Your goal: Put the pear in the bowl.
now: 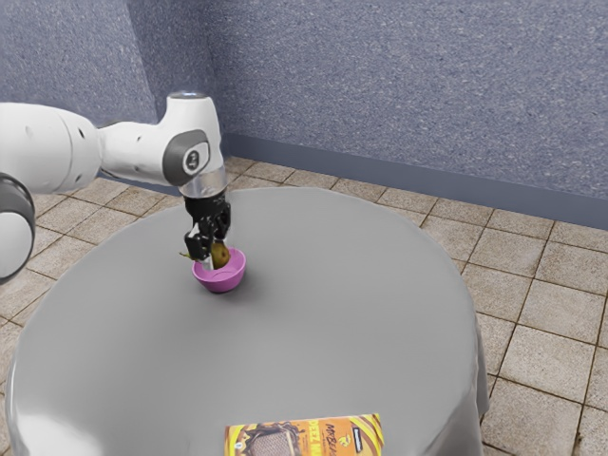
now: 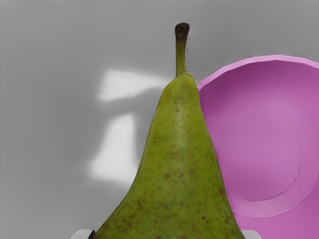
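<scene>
Tapering green pear [image 2: 177, 164], brown-speckled, with a dark-tipped stem [image 2: 181, 55]

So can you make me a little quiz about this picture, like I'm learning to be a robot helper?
1. Pick one: what colour is the bowl? A) green B) pink C) black
2. True or false: the pear is closer to the bowl than the pack is.
3. Fill in: the pear is held between the ____.

Key: 1 B; 2 true; 3 jaws.
</scene>
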Robot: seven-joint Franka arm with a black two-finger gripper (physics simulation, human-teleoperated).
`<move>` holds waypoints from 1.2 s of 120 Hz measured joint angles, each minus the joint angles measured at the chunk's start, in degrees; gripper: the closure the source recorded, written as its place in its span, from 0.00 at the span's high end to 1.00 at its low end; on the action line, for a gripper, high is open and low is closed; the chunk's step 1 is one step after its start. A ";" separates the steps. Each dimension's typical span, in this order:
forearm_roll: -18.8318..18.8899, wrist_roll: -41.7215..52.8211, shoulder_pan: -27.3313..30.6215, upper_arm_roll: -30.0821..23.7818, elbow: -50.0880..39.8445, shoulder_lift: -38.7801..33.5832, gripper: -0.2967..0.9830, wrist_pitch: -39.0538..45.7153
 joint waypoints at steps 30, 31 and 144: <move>0.35 0.21 0.09 1.56 1.62 2.30 0.44 0.75; 0.35 0.22 0.09 1.58 1.66 2.39 0.44 0.80; 0.10 10.93 -0.11 -1.38 3.02 -1.13 0.74 1.82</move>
